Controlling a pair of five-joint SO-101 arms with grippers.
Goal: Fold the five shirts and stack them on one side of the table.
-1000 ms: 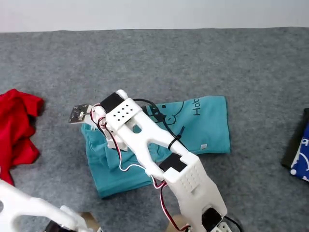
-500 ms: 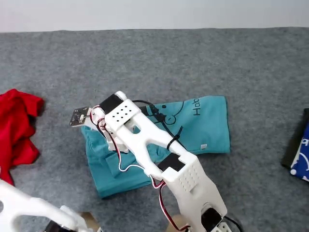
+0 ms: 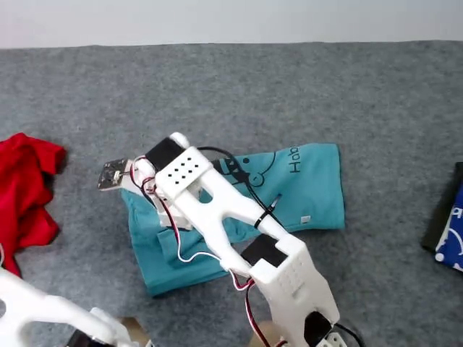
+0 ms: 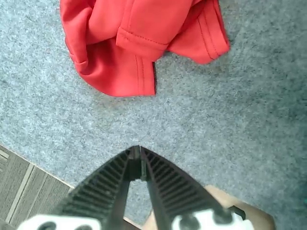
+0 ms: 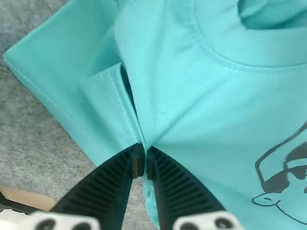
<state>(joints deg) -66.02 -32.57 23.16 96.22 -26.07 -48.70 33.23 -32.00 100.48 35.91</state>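
Observation:
A teal shirt (image 3: 304, 188) with a dark print lies partly folded in the middle of the grey table. The right arm (image 3: 217, 210) stretches over its left half. In the right wrist view my right gripper (image 5: 141, 152) is shut, its tips pinching a crease of the teal shirt (image 5: 192, 86) near the collar and a sleeve fold. A crumpled red shirt (image 3: 25, 195) lies at the table's left edge. My left gripper (image 4: 140, 153) is shut with nothing in it, hanging above bare carpet a short way from the red shirt (image 4: 139, 38).
A dark and blue folded item (image 3: 450, 224) sits at the right edge of the table. The left arm's white link (image 3: 43, 311) crosses the front left corner. Bare grey surface (image 3: 239, 94) stretches behind the teal shirt.
The right arm has shifted slightly toward me, and its gripper has closed on the edge of the teal shirt. The left arm and red shirt have stayed put.

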